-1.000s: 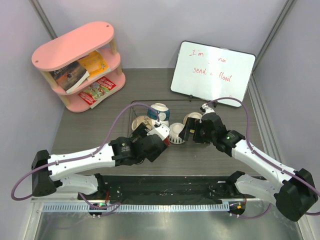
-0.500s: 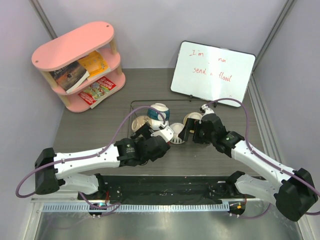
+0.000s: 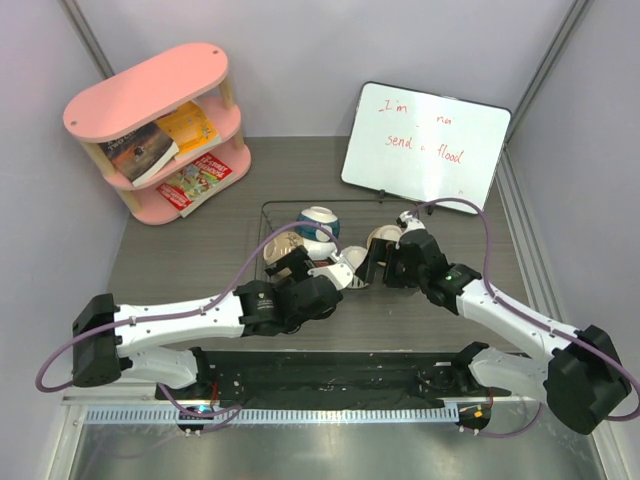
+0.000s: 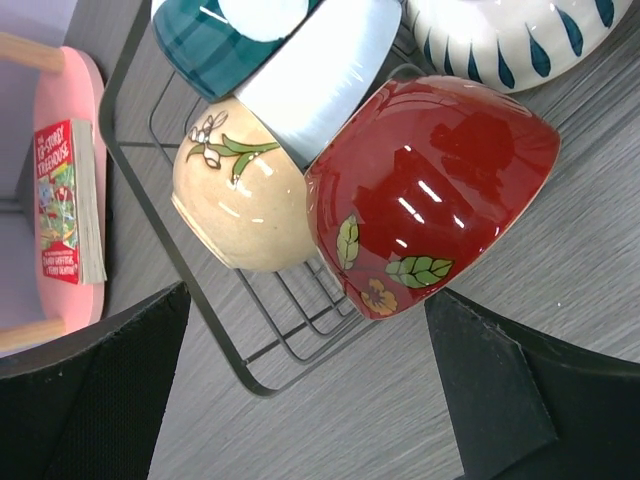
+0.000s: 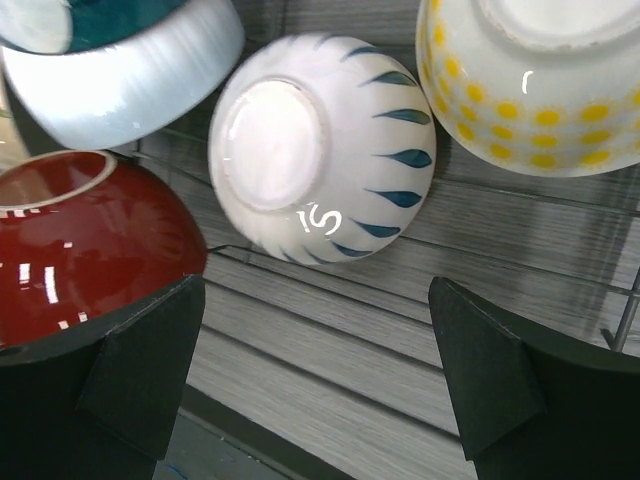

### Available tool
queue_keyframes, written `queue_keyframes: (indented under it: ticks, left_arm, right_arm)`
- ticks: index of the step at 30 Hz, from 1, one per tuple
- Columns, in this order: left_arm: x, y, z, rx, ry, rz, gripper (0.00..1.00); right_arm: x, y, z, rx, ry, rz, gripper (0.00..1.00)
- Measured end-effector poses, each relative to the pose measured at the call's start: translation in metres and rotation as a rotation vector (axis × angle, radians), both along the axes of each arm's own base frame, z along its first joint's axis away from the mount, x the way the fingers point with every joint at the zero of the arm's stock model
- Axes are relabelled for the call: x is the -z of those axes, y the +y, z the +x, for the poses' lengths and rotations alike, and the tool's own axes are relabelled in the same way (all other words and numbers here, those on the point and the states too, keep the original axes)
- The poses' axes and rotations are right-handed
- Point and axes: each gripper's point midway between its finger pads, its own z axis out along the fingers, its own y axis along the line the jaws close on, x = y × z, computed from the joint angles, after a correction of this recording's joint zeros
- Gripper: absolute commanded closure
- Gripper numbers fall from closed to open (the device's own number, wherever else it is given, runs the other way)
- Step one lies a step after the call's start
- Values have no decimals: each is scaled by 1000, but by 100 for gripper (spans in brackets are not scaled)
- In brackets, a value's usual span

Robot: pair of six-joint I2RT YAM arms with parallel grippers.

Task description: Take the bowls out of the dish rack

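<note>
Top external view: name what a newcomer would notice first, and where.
Tipped bowls crowd the black wire dish rack at the centre of the table, a glossy red bowl with painted leaves leaning against a cream bowl. The left gripper and right gripper, both open, hover just short of them. Behind stand a pink shelf at far left and a whiteboard with red writing at far right.

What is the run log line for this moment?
left gripper: open, facing red bowl | right gripper: open, facing white teardrop bowl | dish rack: loaded
</note>
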Motion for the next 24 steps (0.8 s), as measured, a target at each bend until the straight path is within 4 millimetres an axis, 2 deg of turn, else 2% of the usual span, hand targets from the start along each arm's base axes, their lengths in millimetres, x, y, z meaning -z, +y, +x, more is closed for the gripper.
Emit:
queue_keyframes:
  ticks: [3, 7, 14, 19, 24]
  left_arm:
    - [-2, -2, 2, 16, -12, 9, 0]
    - [3, -10, 5, 36, -22, 36, 0]
    - [8, -16, 9, 70, -47, 98, 2]
    - [19, -23, 11, 86, -42, 128, 13]
    - [31, -30, 9, 105, -19, 121, 39]
  right_arm:
    - [13, -1, 0, 1, 21, -16, 0]
    - [20, -1, 1, 0, 25, -22, 1]
    - [24, -1, 2, -4, 22, -29, 2]
    - [22, 1, 3, -13, 12, -24, 1]
    - [21, 2, 3, -20, 8, -18, 1]
